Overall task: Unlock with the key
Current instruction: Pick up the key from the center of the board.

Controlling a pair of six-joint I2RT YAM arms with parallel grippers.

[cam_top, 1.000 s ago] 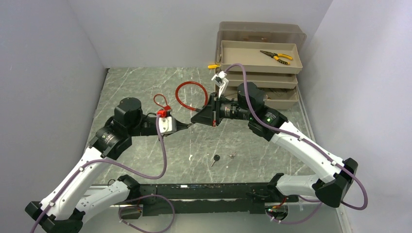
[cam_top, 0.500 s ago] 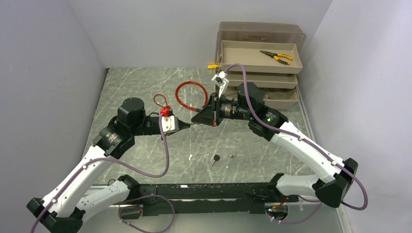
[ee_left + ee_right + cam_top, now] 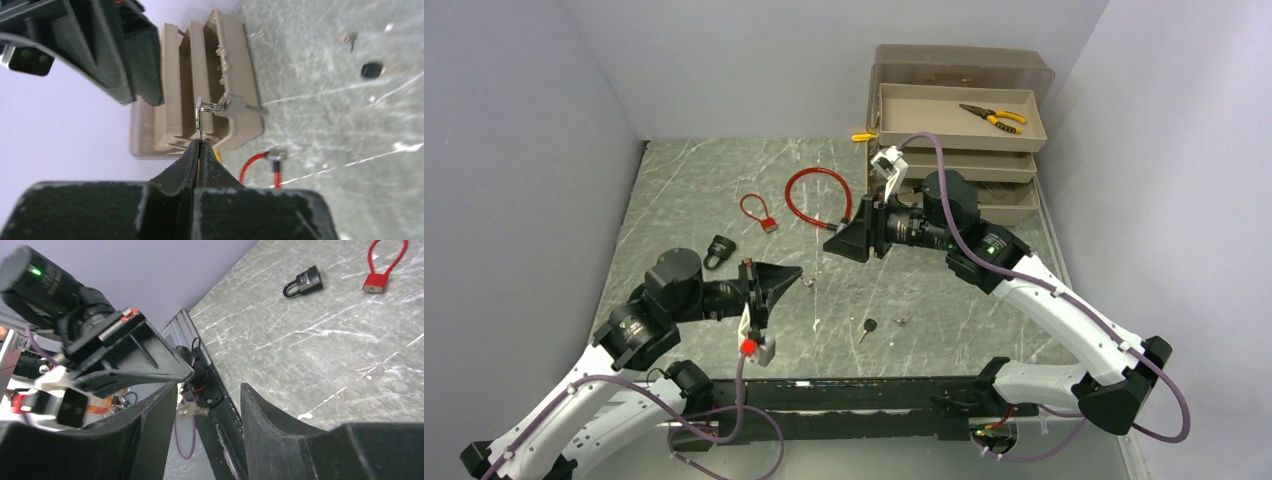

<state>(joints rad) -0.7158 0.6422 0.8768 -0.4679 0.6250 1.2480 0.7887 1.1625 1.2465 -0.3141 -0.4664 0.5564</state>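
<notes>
My left gripper is shut on a thin silver key, and another silver key hangs from its ring above the table. My right gripper faces it from the right, open, with the key just off its left finger and not pinched. A black padlock lies on the table to the left, its shackle closed, apart from both grippers.
A small red cable lock and a larger red cable loop lie behind. A black-headed key and a small silver key lie near the front. A tan toolbox stands back right.
My right gripper has opened and let go of the key. My left arm has pulled back toward the near edge and rolled its wrist, uncovering the black padlock.
</notes>
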